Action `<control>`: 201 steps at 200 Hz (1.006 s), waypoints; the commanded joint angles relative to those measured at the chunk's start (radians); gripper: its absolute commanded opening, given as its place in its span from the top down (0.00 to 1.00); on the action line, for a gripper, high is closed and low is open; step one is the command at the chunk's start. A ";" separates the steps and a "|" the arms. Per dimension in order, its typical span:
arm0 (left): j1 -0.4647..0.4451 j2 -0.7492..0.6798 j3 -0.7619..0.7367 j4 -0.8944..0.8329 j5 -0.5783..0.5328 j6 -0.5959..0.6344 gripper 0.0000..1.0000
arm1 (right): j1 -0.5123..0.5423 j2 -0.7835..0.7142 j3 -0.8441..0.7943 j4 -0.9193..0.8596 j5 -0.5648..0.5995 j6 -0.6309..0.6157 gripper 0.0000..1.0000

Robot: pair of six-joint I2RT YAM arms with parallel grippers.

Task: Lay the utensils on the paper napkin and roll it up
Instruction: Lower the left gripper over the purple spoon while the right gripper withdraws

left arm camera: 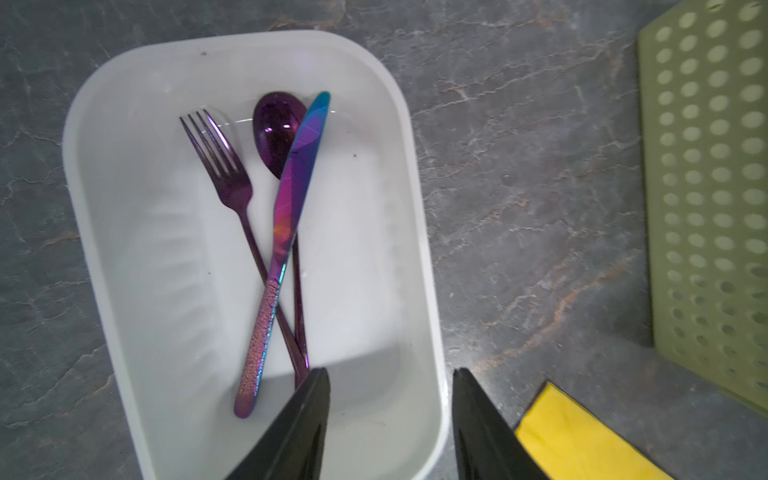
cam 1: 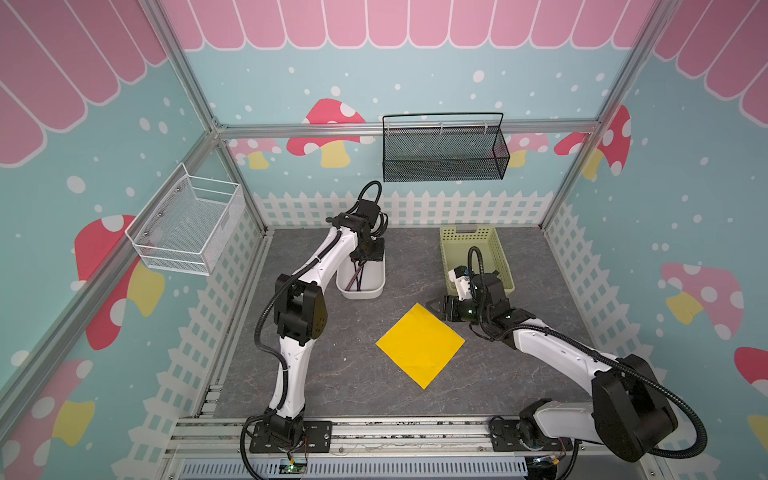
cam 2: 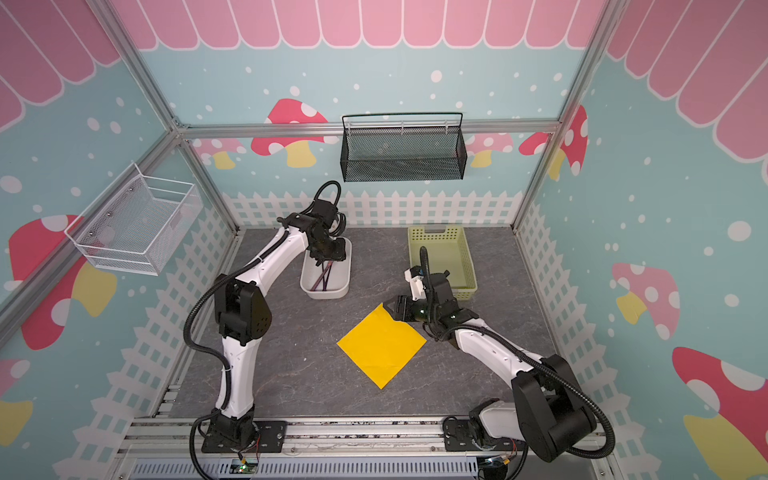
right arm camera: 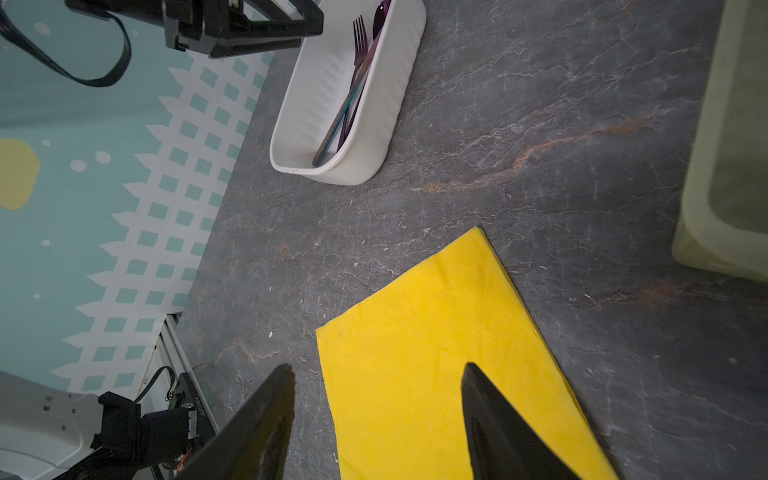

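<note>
- Left fingers (left arm camera: 299,428), closest to the lens in the left wrist view, stand partly apart with nothing between them. One tip hangs over the inside of the white tub (left arm camera: 137,257) beside the handle ends; the other sits just outside its rim.
- Right fingers (right arm camera: 498,424) are also apart and empty, hovering over a corner of the paper napkin (cam 1: 419,345).
- On the dark marbled worktop (cam 1: 340,374), the napkin lies flat in the middle. The tub is behind it toward the left arm and a pale green basket (cam 1: 482,235) toward the right.
- The step in hand looks like the first pick from the tub. Both left tips should move inside the wall before dropping, or one will land on the rim.
- The knife is the best first pick. It lies on top, and its handle end fans clear of the other two, so the fingers can straddle it squarely.
- Thin paper slides easily, so the right arm could pin the napkin corner while pieces are laid down.
- The napkin is bright yellow, plain and square, turned corner-on in both top views and faintly creased.
- All three utensils (left arm camera: 286,291) lie in the tub, crossing near the handles:
  - knife (left arm camera: 295,199): iridescent violet, pink and blue, with a textured handle
  - fork (left arm camera: 232,183): glossy dark purple
  - spoon (left arm camera: 274,129): dark purple, its round bowl partly under the knife tip
</note>
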 commanded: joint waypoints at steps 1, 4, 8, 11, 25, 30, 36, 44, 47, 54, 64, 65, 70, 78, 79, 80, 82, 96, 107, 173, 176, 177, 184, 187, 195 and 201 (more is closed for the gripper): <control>0.025 0.060 0.044 -0.058 -0.041 0.016 0.52 | -0.006 0.021 0.027 -0.010 -0.007 -0.015 0.35; 0.028 0.065 0.048 -0.058 -0.042 0.018 0.52 | -0.007 0.023 0.029 -0.010 -0.007 -0.015 0.35; 0.032 0.073 0.053 -0.061 -0.043 0.020 0.52 | -0.006 0.025 0.029 -0.010 -0.007 -0.016 0.35; 0.035 0.078 0.059 -0.061 -0.042 0.021 0.52 | -0.006 0.028 0.030 -0.010 -0.007 -0.015 0.35; 0.050 0.103 0.076 -0.065 -0.025 0.030 0.53 | -0.006 0.034 0.033 -0.010 -0.008 -0.018 0.35; 0.054 0.115 0.085 -0.074 -0.020 0.032 0.53 | -0.006 0.039 0.033 -0.010 -0.007 -0.018 0.35; 0.059 0.130 0.101 -0.084 -0.013 0.034 0.53 | -0.006 0.043 0.035 -0.010 -0.008 -0.019 0.35; 0.067 0.151 0.121 -0.095 -0.016 0.040 0.54 | -0.007 0.049 0.037 -0.010 -0.010 -0.020 0.35; 0.068 0.157 0.128 -0.099 -0.017 0.042 0.54 | -0.006 0.053 0.038 -0.010 -0.011 -0.021 0.35; 0.074 0.170 0.142 -0.107 -0.031 0.045 0.55 | -0.008 0.060 0.040 -0.010 -0.014 -0.023 0.35; 0.079 0.188 0.160 -0.114 -0.042 0.046 0.57 | -0.007 0.067 0.045 -0.010 -0.018 -0.024 0.35; 0.079 0.189 0.162 -0.115 -0.044 0.046 0.57 | -0.007 0.071 0.045 -0.010 -0.019 -0.025 0.35; 0.082 0.194 0.169 -0.117 -0.049 0.043 0.58 | -0.008 0.073 0.048 -0.010 -0.020 -0.026 0.35; 0.084 0.202 0.175 -0.117 -0.055 0.039 0.59 | -0.008 0.079 0.051 -0.010 -0.023 -0.027 0.35; 0.084 0.203 0.176 -0.117 -0.057 0.038 0.58 | -0.009 0.080 0.051 -0.010 -0.023 -0.026 0.35; 0.084 0.204 0.178 -0.118 -0.058 0.038 0.59 | -0.009 0.082 0.051 -0.010 -0.024 -0.027 0.35; 0.085 0.205 0.179 -0.117 -0.061 0.037 0.59 | -0.008 0.082 0.053 -0.010 -0.025 -0.027 0.35; 0.084 0.218 0.194 -0.117 -0.084 0.025 0.59 | -0.008 0.091 0.061 -0.011 -0.028 -0.026 0.35; 0.085 0.229 0.210 -0.117 -0.108 0.011 0.60 | -0.008 0.095 0.065 -0.010 -0.028 -0.026 0.35; 0.079 0.279 0.259 -0.117 -0.029 -0.014 0.71 | -0.008 0.097 0.076 -0.015 -0.033 -0.022 0.35; 0.078 0.278 0.255 -0.117 -0.024 -0.014 0.72 | -0.008 0.096 0.075 -0.015 -0.032 -0.022 0.35; 0.078 0.277 0.254 -0.117 -0.022 -0.014 0.72 | -0.008 0.096 0.074 -0.015 -0.032 -0.023 0.35; 0.074 0.277 0.244 -0.117 -0.018 -0.014 0.73 | -0.007 0.095 0.073 -0.015 -0.030 -0.022 0.35; 0.072 0.277 0.241 -0.117 -0.019 -0.014 0.73 | -0.008 0.096 0.074 -0.015 -0.030 -0.021 0.35; 0.066 0.278 0.232 -0.115 -0.023 -0.014 0.74 | -0.008 0.097 0.073 -0.015 -0.030 -0.020 0.35; 0.065 0.280 0.230 -0.115 -0.027 -0.014 0.74 | -0.009 0.098 0.073 -0.015 -0.029 -0.020 0.35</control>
